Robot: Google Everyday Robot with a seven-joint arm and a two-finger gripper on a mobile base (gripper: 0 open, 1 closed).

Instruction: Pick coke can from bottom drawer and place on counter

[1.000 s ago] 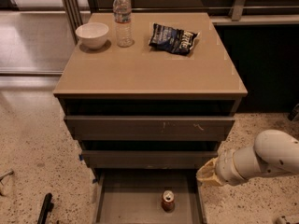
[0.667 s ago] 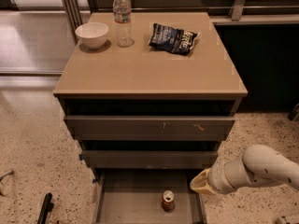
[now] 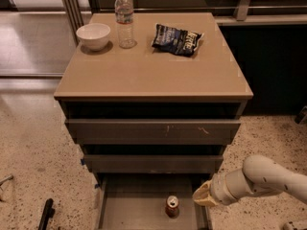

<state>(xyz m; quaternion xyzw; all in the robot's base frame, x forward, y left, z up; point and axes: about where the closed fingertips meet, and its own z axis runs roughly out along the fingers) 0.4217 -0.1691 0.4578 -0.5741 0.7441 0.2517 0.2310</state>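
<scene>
Pale speckled floor point(image 3: 33, 147) on the left and again at the far right, with a smoother, shinier stretch farther back on the left. In the middle, a grey cabinet topped by a flat tan counter point(image 3: 153, 75).

On the counter, along its back edge from left to right: a white bowl point(image 3: 93, 35), upright and seemingly holding nothing; just beside it a clear water bottle point(image 3: 124, 18), standing with its cap on; then, a little apart, a dark snack bag point(image 3: 176, 38) lying flat. Down at the lower left, a black bar-like thing point(image 3: 46, 213) on the floor, too dark to name.

Below the counter, three grey drawers stepped outward: the top drawer point(image 3: 153, 131) out a little with a dark gap above it, the middle drawer point(image 3: 153, 163) likewise, and the bottom drawer point(image 3: 134, 210) pulled out farthest, its flat floor in plain sight. Inside the bottom drawer, right of centre, the coke can point(image 3: 172, 206), upright, silver top up, with nothing else beside it in the tray.

Reaching in from the right, a cream-coloured arm point(image 3: 268, 178), ending in the gripper point(image 3: 201, 197) by the drawer's right wall, just beside the can and apparently not touching it. Spread or pressed together: cannot tell.
</scene>
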